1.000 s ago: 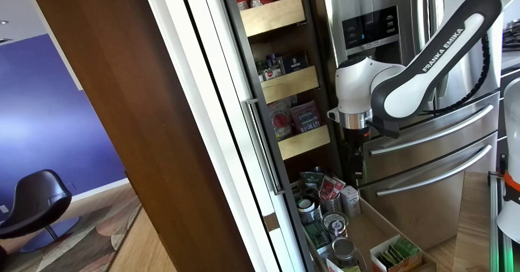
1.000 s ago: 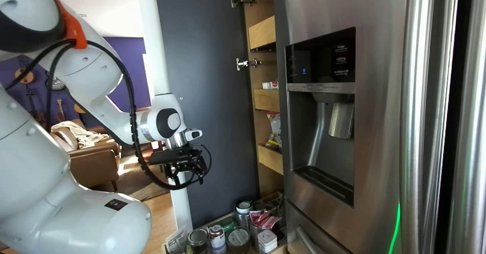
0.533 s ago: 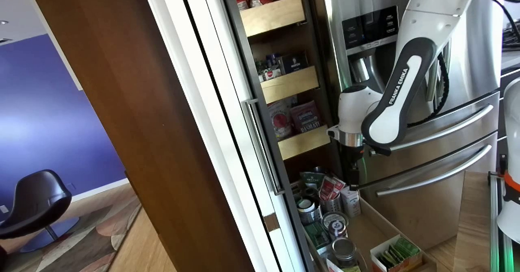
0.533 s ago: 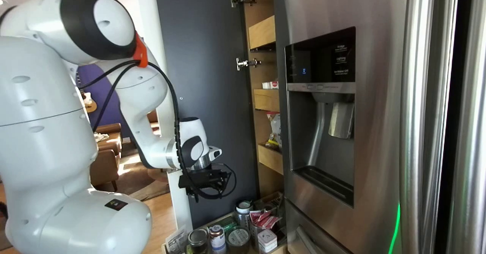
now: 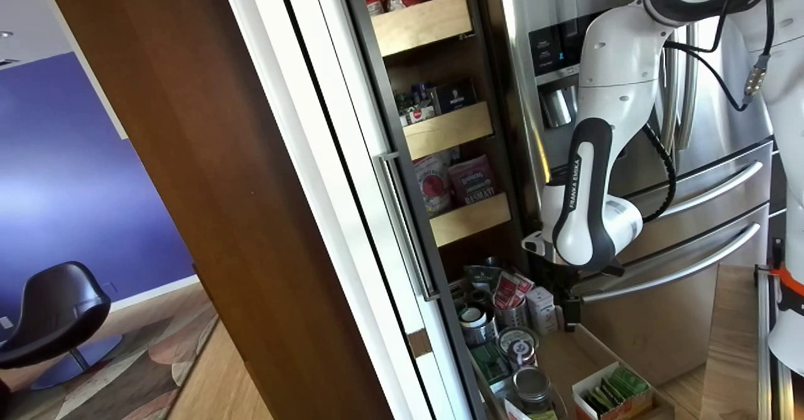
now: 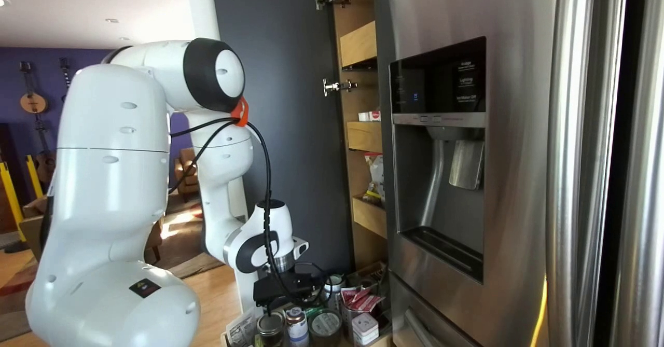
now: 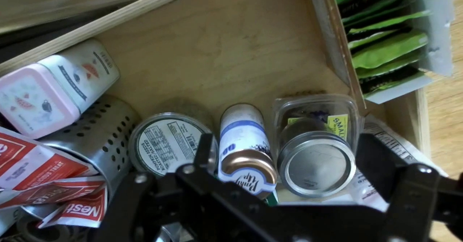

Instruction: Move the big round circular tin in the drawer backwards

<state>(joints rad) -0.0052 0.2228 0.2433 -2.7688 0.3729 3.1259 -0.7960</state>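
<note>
A robot's claw [image 7: 289,155] hangs over a pantry drawer [image 7: 220,43], its fingers [image 7: 376,162] spread wide with nothing held, a silver-lidded jar [image 7: 318,164] and a slim can [image 7: 240,133] below. The big round tin [image 7: 168,143], most likely the broad one marked pumpkin seeds, sits left of center in the wrist view, partly hidden by a finger. The step in hand appears to be the approach: best to shift toward frame left until the claw straddles the tin, then sink slowly, as the gap by the can looks tight. A perforated steel cup [image 7: 115,137] just beside the tin, at left, probably blocks a straight backward push, so gripping firmly and steering around it looks safer than a shove.
</note>
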